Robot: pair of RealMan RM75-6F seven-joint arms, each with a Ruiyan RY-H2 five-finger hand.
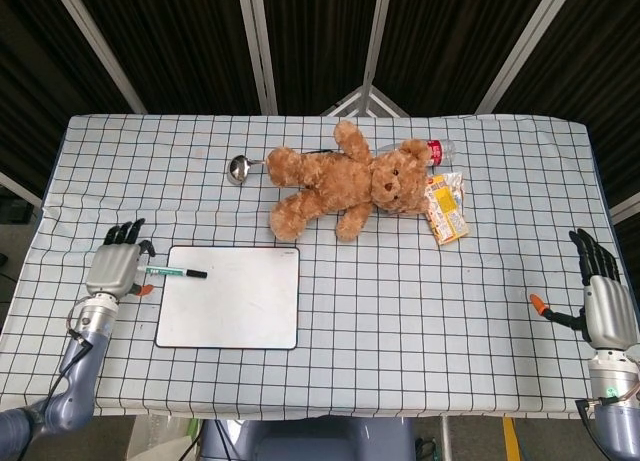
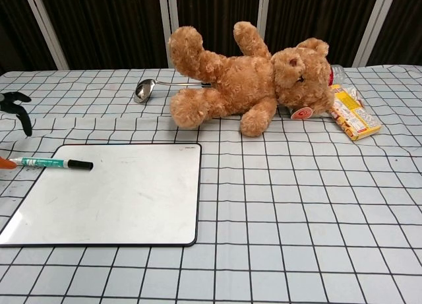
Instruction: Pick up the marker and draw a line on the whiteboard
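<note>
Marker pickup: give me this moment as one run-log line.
left robot hand: open, at marker tail | marker: lying on whiteboard edge, not gripped | right robot hand: open, idle

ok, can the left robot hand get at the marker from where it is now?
Probably yes. The left robot hand sits open right at the marker's tail end, which overhangs the whiteboard's left edge. Nothing lies between them, and the teddy bear is well clear.
</note>
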